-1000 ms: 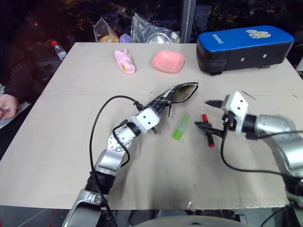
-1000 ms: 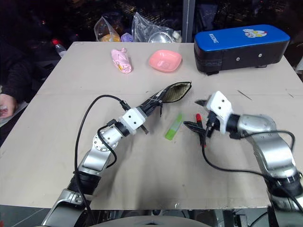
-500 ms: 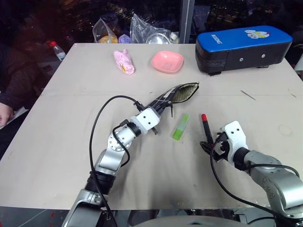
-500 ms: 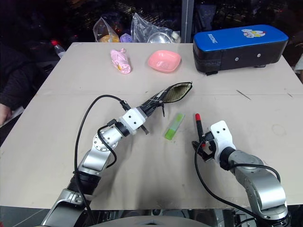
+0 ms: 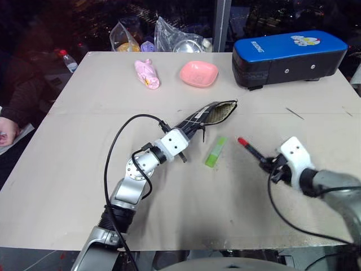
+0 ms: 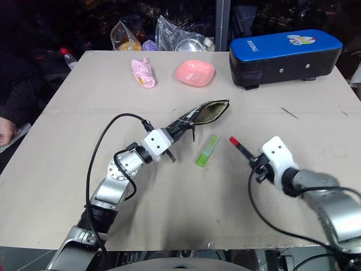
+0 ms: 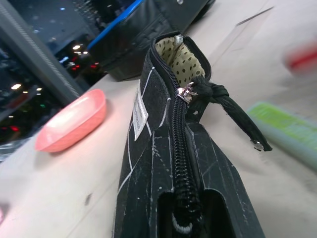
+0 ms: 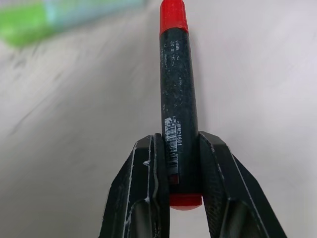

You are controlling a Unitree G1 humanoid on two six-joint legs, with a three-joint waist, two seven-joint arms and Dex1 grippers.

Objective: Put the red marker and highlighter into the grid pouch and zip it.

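pink bowl [image 5: 199, 73], blue-topped case [image 5: 289, 56], table [image 5: 73, 169]

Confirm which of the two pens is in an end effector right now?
The red marker: the right end effector is clamped on its black barrel. The green highlighter lies loose on the table beside the grid pouch.

The black grid pouch [image 5: 206, 116], held up on edge with its dotted-lined mouth gaping toward one o'clock, has the lime-green highlighter [image 5: 215, 152] flat at its five o'clock, while the red marker [image 8: 177, 99], black-bodied and red-capped, sits clamped at four o'clock.
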